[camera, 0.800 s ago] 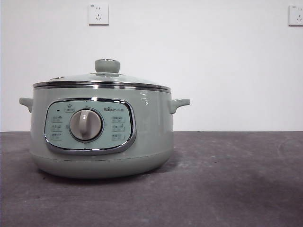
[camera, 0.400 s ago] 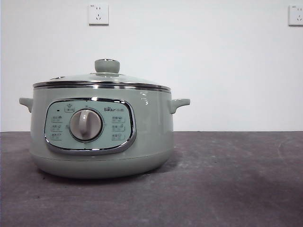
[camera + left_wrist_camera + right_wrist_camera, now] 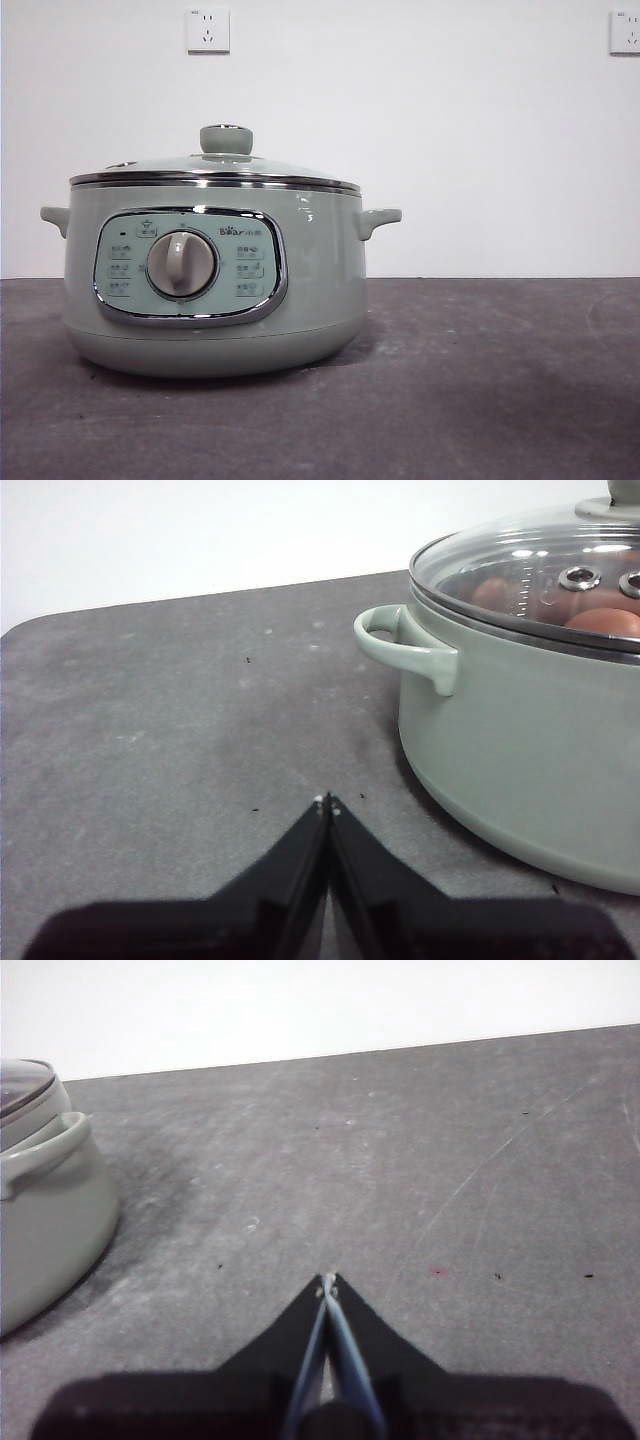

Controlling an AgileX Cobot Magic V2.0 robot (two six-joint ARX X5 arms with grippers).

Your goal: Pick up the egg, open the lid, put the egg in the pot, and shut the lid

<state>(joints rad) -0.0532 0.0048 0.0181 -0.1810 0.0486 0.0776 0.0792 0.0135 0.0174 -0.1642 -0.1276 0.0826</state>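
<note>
The pale green pot [image 3: 215, 290] stands on the left half of the dark table, with the glass lid [image 3: 215, 168] seated on its rim, knob up. In the left wrist view, reddish-brown egg shapes [image 3: 605, 620] show through the lid [image 3: 540, 570], inside the pot [image 3: 520, 740]. My left gripper [image 3: 327, 802] is shut and holds nothing; it sits low over the table beside the pot's handle. On the pot's other side, my right gripper [image 3: 327, 1282] is shut and empty over bare table, with the pot [image 3: 40, 1210] off to one side. Neither arm shows in the front view.
The grey table [image 3: 480, 380] stretches to the right of the pot. Two stubby handles [image 3: 378, 218] stick out from the pot's sides. A white wall with two sockets [image 3: 208, 30] stands behind.
</note>
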